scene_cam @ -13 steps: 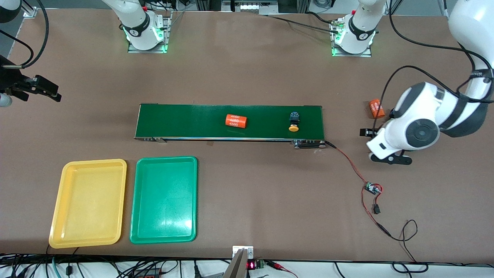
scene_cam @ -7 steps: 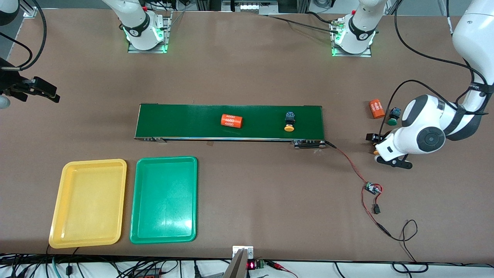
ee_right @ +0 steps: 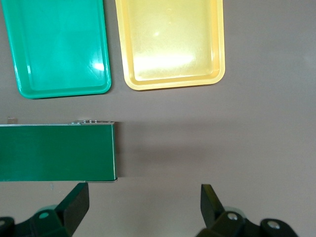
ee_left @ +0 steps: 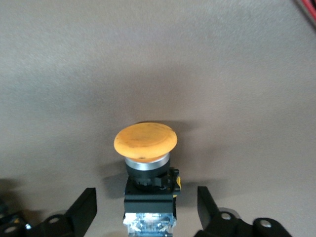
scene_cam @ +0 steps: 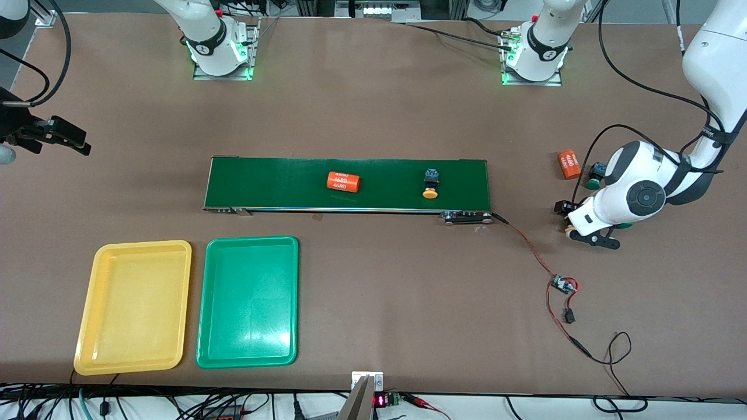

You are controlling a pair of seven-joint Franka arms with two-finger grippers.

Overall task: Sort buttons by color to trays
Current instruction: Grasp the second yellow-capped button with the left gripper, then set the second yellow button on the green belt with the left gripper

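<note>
Brown table: since one second ago I see the conveyor carried its yellow button and orange cylinder toward the right arm's end. My left gripper came down, fingers apart around another yellow button, dark-bodied, at the left arm's end. Right gripper waits open.

Orange cylinder and yellow button carried along belt, left gripper lowered around another yellow button

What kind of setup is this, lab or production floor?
Most likely a robotics lab bench, not a production line: two arm bases bolted to a brown table, a short conveyor belt with loose wiring to a bare circuit board, plus a yellow tray and a green tray for sorting.
</note>
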